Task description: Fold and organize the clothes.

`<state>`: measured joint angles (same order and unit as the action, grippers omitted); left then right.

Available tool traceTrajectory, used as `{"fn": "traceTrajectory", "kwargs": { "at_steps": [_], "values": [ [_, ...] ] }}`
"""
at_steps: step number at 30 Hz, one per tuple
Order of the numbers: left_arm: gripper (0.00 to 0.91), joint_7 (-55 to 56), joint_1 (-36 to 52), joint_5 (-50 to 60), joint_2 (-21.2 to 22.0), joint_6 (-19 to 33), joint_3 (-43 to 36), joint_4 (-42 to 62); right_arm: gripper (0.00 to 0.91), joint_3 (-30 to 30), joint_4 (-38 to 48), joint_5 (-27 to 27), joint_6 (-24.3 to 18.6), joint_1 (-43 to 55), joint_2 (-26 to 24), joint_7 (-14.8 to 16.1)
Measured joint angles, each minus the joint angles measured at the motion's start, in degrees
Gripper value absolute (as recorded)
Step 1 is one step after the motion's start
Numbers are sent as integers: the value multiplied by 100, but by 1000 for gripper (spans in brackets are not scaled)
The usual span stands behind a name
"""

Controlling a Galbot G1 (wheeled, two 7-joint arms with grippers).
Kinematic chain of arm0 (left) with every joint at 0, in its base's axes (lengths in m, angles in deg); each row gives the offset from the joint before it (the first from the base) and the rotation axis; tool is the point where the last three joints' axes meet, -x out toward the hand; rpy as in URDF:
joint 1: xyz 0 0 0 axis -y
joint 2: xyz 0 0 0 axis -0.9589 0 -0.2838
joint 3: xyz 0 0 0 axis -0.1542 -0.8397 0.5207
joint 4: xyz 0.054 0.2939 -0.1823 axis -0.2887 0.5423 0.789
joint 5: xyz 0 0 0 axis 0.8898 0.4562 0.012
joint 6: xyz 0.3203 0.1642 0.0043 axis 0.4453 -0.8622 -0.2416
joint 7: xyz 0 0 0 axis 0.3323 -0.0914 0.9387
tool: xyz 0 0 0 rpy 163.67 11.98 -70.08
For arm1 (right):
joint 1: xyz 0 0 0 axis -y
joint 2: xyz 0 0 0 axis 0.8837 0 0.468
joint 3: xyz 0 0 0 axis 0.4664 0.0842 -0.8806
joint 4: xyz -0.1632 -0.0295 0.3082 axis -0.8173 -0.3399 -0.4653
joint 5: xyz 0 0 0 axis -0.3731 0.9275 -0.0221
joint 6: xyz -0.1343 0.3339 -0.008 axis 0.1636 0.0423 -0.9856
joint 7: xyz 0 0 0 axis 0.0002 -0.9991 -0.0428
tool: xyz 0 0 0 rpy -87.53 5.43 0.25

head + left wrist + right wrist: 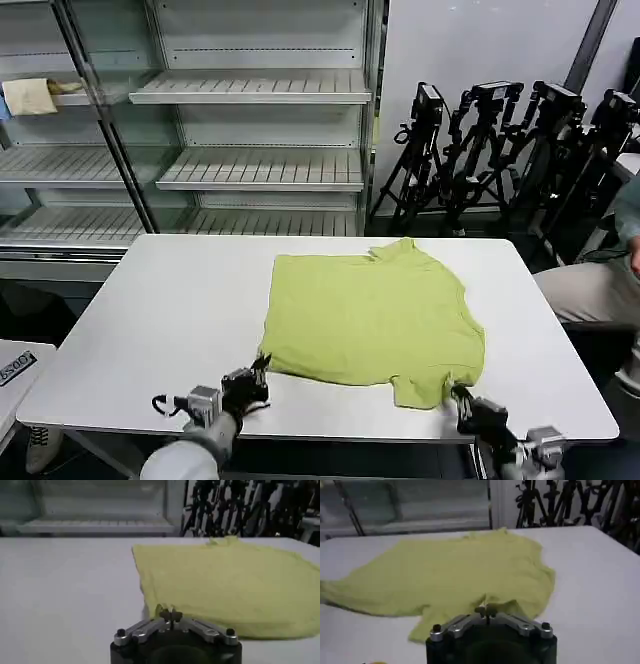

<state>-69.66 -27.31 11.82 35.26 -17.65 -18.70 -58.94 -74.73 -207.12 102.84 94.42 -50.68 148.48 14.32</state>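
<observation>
Flat on the desk [140,330], the lime T-shirt [370,315] was flanked at the near edge by the left gripper [247,385] and right gripper [470,408], both pinched closed on the fabric; near corners were best grasped evenly.

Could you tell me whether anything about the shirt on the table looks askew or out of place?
Somewhat. The T-shirt lies partly folded and crooked on the white table: its edges are uneven, and one sleeve pokes out at the near edge, towards the right gripper.
</observation>
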Motion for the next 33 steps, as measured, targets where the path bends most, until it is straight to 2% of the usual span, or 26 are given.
{"fn": "traceTrajectory", "kwargs": {
  "at_steps": [11,22,24,25,26,33],
  "values": [
    [10,-108,1068,-139,158,32,-126,888,0,536,1147,-240,-42,1467,149,-5],
    [10,-233,1597,-185,160,102,-248,1522,0,784,1925,-418,-104,2275,307,37],
    [50,-252,1667,-191,158,105,-251,1603,0,822,2026,-434,-105,2372,329,49],
    [907,-260,1696,-191,158,105,-253,1634,252,843,2079,-447,-103,2419,338,52],
    [907,-264,1722,-192,158,104,-259,1670,907,861,2123,-463,-94,2462,349,53],
    [907,-272,1762,-69,158,70,-297,1794,907,897,2341,-515,-105,2625,433,79]
  ]
}}
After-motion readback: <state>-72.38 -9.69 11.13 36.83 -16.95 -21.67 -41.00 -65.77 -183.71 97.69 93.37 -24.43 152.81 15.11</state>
